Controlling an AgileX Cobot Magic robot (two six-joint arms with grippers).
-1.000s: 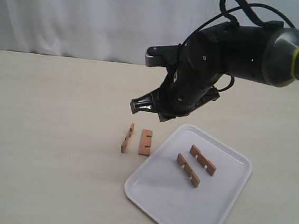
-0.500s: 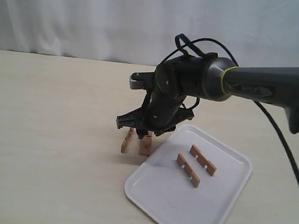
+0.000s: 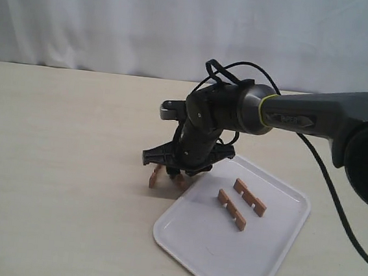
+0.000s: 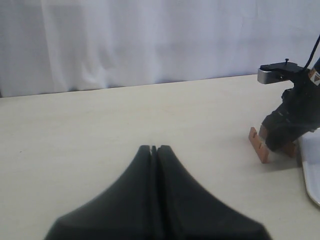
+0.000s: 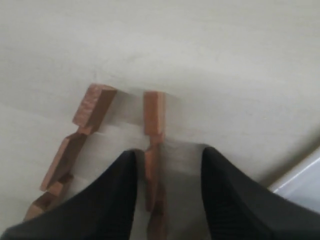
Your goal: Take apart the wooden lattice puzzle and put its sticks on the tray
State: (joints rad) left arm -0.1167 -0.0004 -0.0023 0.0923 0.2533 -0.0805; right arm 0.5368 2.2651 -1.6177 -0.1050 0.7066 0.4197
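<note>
Right hand (image 5: 167,160), spread, straddles one stick (image 5: 154,112) on the counter (image 3: 70,166), hiding its upper end. A second stick (image 5: 75,145) lies just beside it. Two more sticks (image 3: 231,209) lie on the tray (image 3: 277,251), lower right. Left hand (image 4: 154,150) is pressed together. The arm lettering (image 3: 296,119) is unreadable.

right end effector (image 3: 171,167) hiding most of table sticks (image 3: 155,177), tray (image 4: 312,172) cut off

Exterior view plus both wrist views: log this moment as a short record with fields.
puzzle: fully apart, four loose sticks
tray sticks: two, side by side, not touching, on the white tray
table sticks: two, on the table beside the tray
right hand: open, low over the table, fingers either side of one table stick, not closed on it
left hand: shut, empty, away from the sticks
left to do: two sticks not yet on the tray
</note>
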